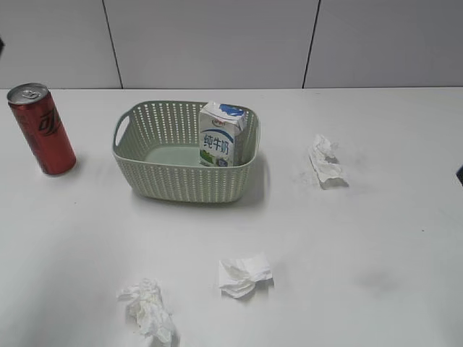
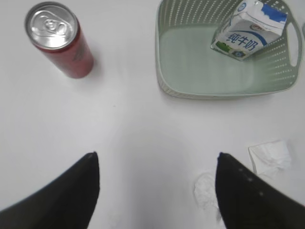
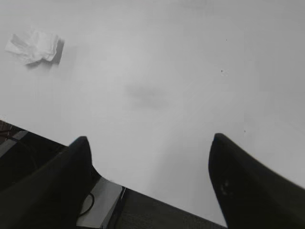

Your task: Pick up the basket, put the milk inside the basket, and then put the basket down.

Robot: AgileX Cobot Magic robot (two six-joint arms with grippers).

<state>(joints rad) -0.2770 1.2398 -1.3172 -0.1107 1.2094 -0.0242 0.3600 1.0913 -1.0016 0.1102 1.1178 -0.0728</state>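
Note:
The pale green basket (image 1: 181,177) stands on the white table at centre back. The milk (image 1: 220,135), a white carton with a blue top, stands upright inside it at the right end. The left wrist view shows the basket (image 2: 190,90) and the milk (image 2: 248,33) from above. My left gripper (image 2: 157,155) is open and empty, above the bare table in front of the basket. My right gripper (image 3: 150,138) is open and empty over the table's near edge. Only the gripper tips show at the edges of the exterior view.
A red soda can (image 1: 41,129) stands at the left, also in the left wrist view (image 2: 59,39). Crumpled tissues lie at the right (image 1: 323,160), front centre (image 1: 244,275) and front left (image 1: 148,311). The table's edge (image 3: 157,200) drops off below my right gripper.

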